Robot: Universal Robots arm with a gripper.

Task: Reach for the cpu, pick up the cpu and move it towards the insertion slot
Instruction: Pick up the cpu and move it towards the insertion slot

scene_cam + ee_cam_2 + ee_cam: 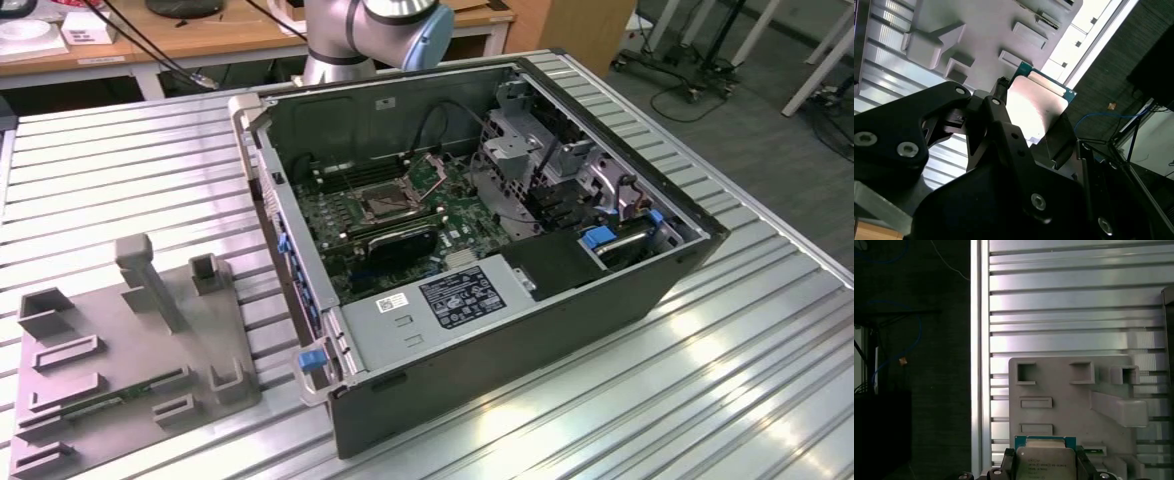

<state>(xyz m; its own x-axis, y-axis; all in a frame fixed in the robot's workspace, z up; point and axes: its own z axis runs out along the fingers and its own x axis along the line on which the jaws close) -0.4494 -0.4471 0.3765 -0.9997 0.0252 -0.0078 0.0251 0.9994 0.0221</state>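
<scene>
Within end effector (1045, 466), half-hidden cpu (1045, 456)

cpu (1045, 463): flat square chip, silvery top, green rim.
cpu hold: pinched at two opposite edges by the gripper (1033, 111), above the gray tray (1064, 385).
insertion slot (383, 206): square metal-framed socket, dark centre, apparently empty, on the green motherboard (454, 200).

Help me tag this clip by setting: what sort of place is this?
Likely a robotics lab: a robot arm at a ribbed metal table, an open computer case on it, and a wooden desk behind.
</scene>
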